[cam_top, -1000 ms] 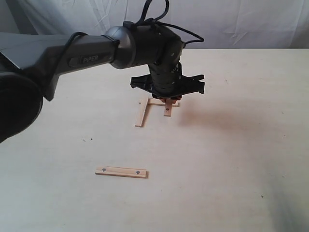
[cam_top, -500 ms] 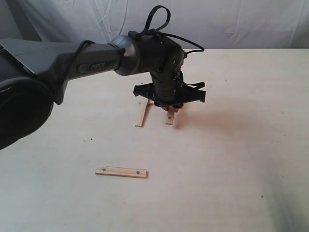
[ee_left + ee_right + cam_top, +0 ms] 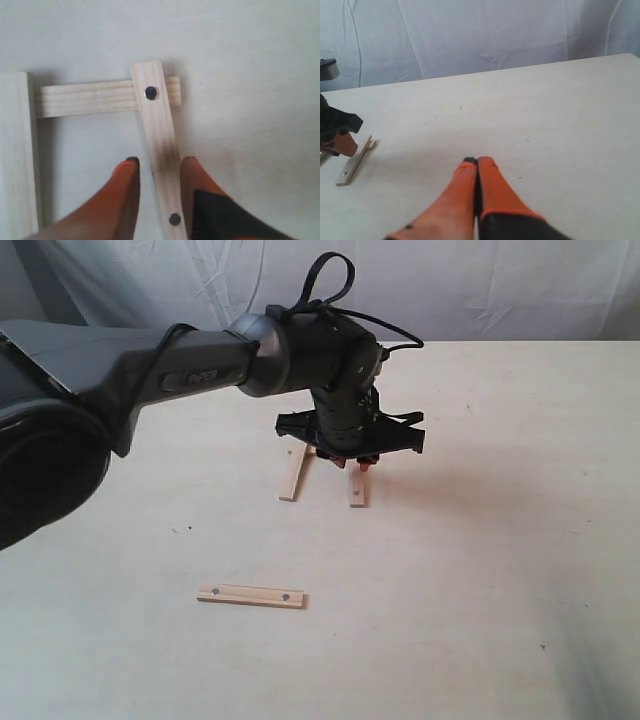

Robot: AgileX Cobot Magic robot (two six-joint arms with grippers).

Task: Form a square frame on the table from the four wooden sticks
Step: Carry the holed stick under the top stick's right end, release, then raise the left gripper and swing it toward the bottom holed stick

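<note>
My left hand (image 3: 159, 164) straddles 1 stick (image 3: 156, 122), narrowly parted around it. My right hand (image 3: 477, 161) is pinched closed, empty.

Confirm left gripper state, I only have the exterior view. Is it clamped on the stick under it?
Observer: No. The left wrist view shows the left gripper straddling the stick, jaws open, with a gap on one side.
Operator: Corner made?
Observer: Yes. That stick's far end lies on top of the cross stick, its hole over the overlap.
Operator: Right arm?
Observer: The right gripper is shut and holding nothing.
</note>
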